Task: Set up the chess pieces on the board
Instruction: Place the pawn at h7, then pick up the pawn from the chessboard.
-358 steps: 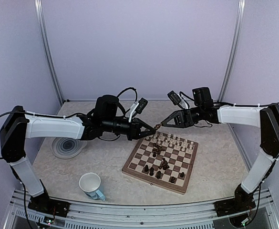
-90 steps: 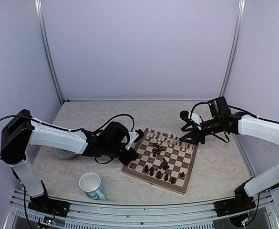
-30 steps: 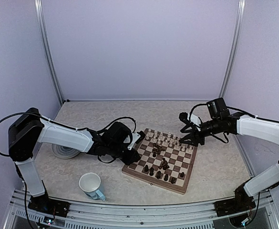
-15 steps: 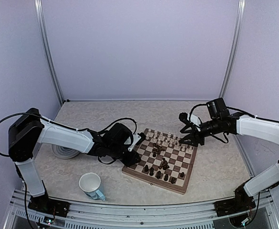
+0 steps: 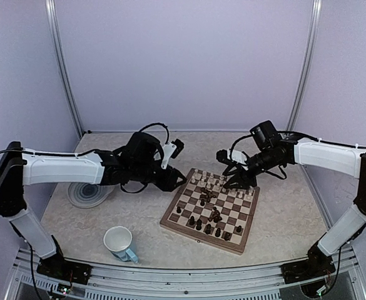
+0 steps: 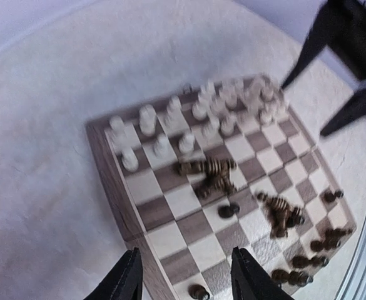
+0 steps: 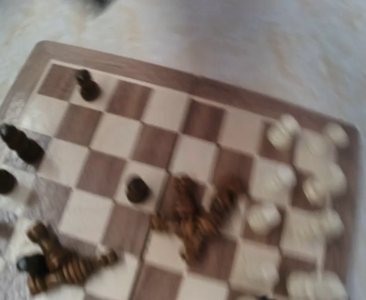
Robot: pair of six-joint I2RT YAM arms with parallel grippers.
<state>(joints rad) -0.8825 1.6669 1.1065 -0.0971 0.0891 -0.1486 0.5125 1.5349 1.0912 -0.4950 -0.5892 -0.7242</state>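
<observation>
The board (image 5: pixel 244 240) lies at an angle in the middle of the table. Cream-white chess pieces (image 5: pixel 223 185) stand in its far rows. Dark ones lie tumbled in two heaps (image 5: pixel 206 196) mid-board, and others stand along the near edge (image 5: pixel 198 223). My left gripper (image 5: pixel 177 181) hovers by the board's left corner. It is open (image 6: pixel 186 284) with nothing between its fingers, and one dark piece (image 6: pixel 198 292) stands just below. My right gripper (image 5: pixel 233 181) hangs over the white rows. Its fingers (image 6: pixel 351 112) are spread and empty. The right wrist view is blurred and shows a dark heap (image 7: pixel 195 219).
A round grey swirl plate (image 5: pixel 87 194) sits at the left under my left arm. A white mug with a blue handle (image 5: pixel 119 242) stands near the front. Walls and metal posts close in the back and sides.
My left gripper has opened and lifted back from the board's left corner. My right arm has swung left and now reaches over the white pieces.
</observation>
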